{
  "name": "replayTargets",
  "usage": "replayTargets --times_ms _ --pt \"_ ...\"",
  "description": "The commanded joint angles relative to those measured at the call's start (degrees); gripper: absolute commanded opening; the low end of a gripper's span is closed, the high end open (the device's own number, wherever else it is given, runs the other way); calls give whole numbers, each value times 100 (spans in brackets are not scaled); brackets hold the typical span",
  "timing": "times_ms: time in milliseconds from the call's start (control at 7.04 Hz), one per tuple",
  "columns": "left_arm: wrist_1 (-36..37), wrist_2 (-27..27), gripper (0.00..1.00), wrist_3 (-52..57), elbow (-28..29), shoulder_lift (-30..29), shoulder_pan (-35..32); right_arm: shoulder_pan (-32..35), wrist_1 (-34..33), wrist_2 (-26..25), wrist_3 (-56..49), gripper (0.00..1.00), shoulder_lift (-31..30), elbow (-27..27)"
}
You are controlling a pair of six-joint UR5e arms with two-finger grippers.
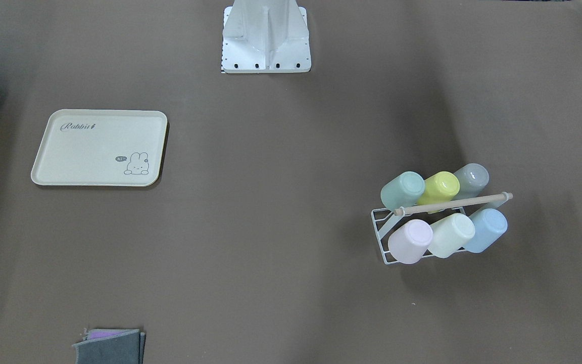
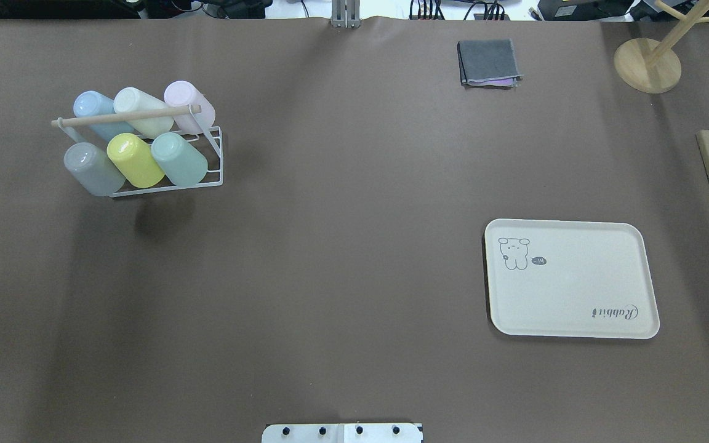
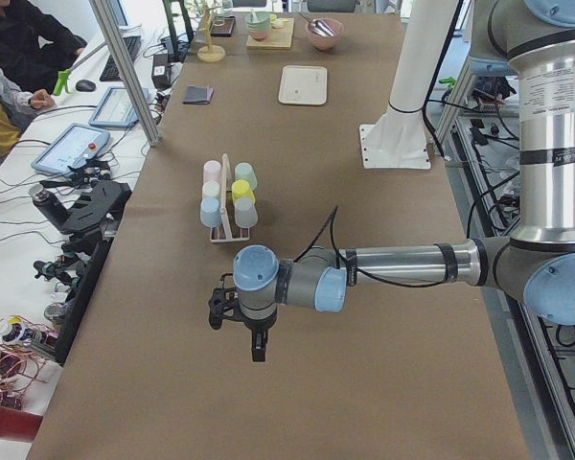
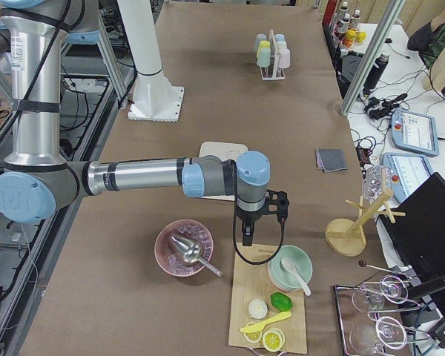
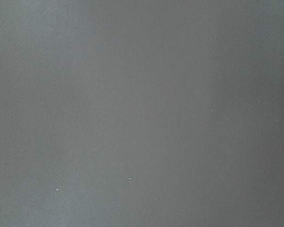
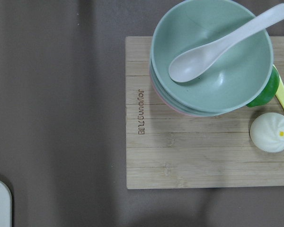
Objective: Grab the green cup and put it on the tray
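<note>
The green cup [image 1: 402, 189] [image 2: 179, 159] stands upside down in a white wire rack [image 2: 214, 154], beside a lime cup [image 2: 135, 160]; it also shows small in the exterior left view [image 3: 246, 175]. The cream tray [image 1: 99, 147] [image 2: 570, 278] with the rabbit drawing lies flat and bare on the far side of the table from the rack. My left gripper [image 3: 258, 347] hangs over bare table, short of the rack. My right gripper [image 4: 246, 236] hangs past the tray over a wooden board [image 6: 194, 156]. Both show only in side views, so I cannot tell if they are open or shut.
The rack also holds grey, blue, cream and pink cups under a wooden bar [image 2: 127, 115]. A folded grey cloth [image 2: 488, 63] and a wooden stand [image 2: 647, 64] sit at the far edge. Stacked green bowls with a spoon [image 6: 210, 56] and a pink bowl [image 4: 184, 248] are near my right gripper.
</note>
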Motion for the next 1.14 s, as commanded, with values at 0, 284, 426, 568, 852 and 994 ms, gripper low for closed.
replayTargets --times_ms 0,284,426,568,852,994 --pt "459 27 99 3 -83 -237 172 0 -10 4 0 100 15 0" --pt "1467 132 99 3 -914 -291 442 0 -10 31 0 100 7 0" --pt "2161 211 99 3 -1519 -282 610 0 -1 31 0 100 -2 0" --pt "2463 290 99 29 -1733 -308 629 9 -1 31 0 100 -20 9" --pt "3033 282 99 38 -1788 -850 1152 9 -10 13 35 100 6 -8" --pt "3647 291 99 38 -1901 -1297 1374 9 -1 4 53 100 59 0"
